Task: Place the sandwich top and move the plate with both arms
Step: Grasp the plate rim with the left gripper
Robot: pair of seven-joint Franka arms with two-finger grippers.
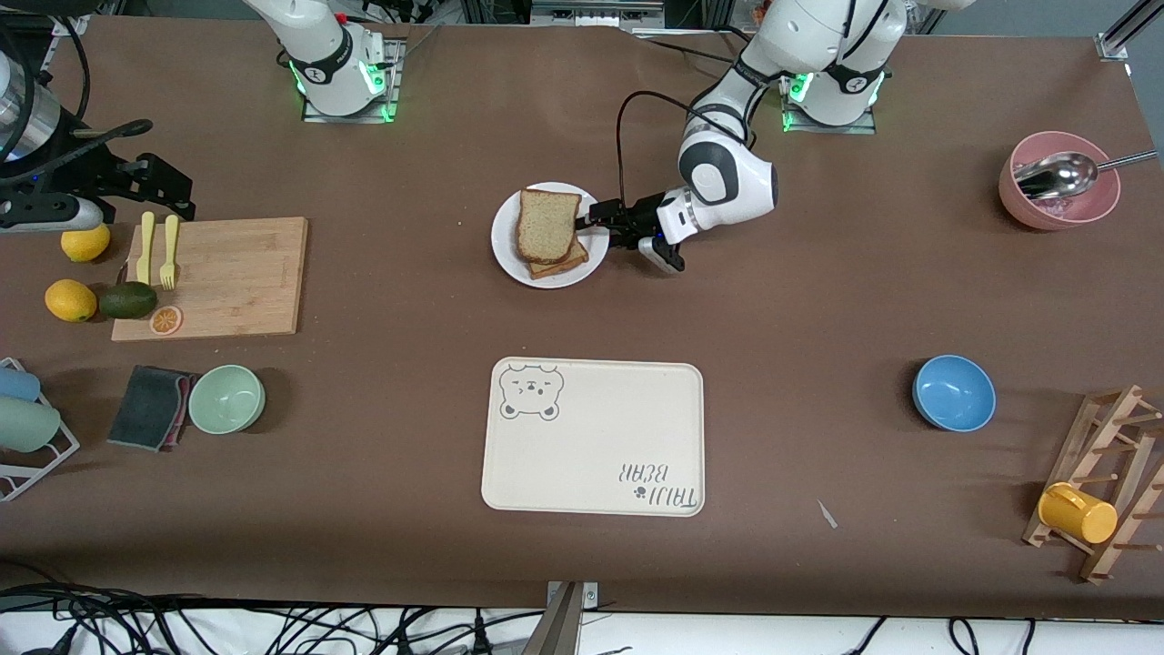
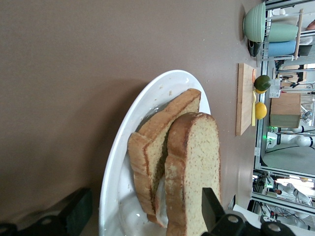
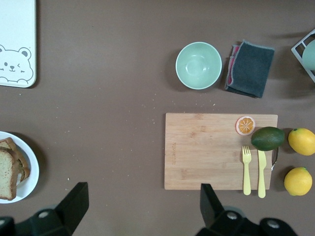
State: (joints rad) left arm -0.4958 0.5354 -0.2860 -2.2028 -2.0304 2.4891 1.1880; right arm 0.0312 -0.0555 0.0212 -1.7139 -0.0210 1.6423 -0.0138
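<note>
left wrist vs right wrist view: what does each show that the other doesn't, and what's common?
Only the left wrist view: the open left end effector at the small round white plate's rim, and the tan speckled wholemeal bread top slice up close, resting on a lower slice.

Only the right wrist view: the open right end effector high over the table, the cream rectangular bear-print tray and the dark grey folded cloth.

Both: plate, bread, pale green round bowl, bamboo cutting board, lemons.

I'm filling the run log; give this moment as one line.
left gripper: open at white round plate | tan speckled bread top slice: on sandwich | right gripper: open above table, waiting
</note>
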